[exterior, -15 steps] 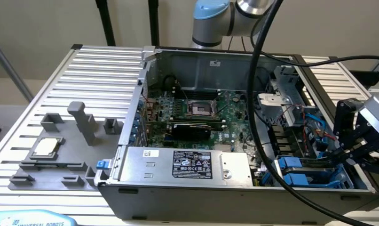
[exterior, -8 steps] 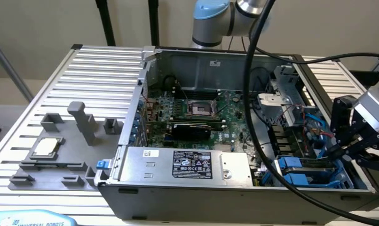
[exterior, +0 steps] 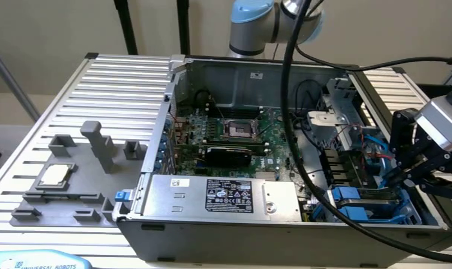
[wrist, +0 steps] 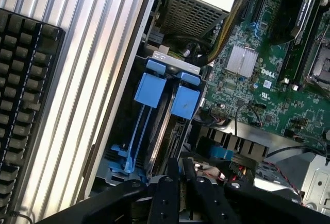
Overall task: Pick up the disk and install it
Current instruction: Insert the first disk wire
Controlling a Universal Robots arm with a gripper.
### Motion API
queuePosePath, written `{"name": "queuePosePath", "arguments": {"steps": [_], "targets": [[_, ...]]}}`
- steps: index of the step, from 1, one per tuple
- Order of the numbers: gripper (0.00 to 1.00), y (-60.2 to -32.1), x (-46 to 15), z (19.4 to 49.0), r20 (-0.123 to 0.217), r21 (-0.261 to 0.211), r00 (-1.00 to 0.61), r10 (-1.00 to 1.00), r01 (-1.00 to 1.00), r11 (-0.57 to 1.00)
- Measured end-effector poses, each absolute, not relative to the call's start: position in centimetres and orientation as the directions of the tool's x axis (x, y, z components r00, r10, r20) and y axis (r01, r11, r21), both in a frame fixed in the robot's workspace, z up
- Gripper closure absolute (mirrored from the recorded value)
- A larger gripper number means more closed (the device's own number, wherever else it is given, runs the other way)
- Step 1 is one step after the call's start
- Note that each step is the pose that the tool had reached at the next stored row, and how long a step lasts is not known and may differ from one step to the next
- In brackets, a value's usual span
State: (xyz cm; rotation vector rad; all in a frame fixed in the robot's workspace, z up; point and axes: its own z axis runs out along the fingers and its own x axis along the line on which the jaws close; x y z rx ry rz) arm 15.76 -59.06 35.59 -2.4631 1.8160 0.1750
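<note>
Motherboard (wrist: 258, 98) marked DELL beside blue-framed disk (wrist: 184, 100) (UNIVERSAL ROBOTS on pale-blue plate (exterior: 31, 261))

Silver arm (exterior: 301, 17), blue joint cap (exterior: 250, 12), black pincer (wrist: 179, 177), black cable (exterior: 289, 112).

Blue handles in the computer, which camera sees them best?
The wrist view: the two blue handles stand side by side, close up and unblocked, just past the gripper. The exterior view shows them from farther off, in the case's corner, beside a black cable.
</note>
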Motion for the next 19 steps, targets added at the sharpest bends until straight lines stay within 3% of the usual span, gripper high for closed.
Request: {"name": "queuePosePath", "arguments": {"steps": [19], "targets": [[0.84,-58.6,13.8,35.9,-0.119,0.012,0.292,-0.949,-0.955,-0.295]]}}
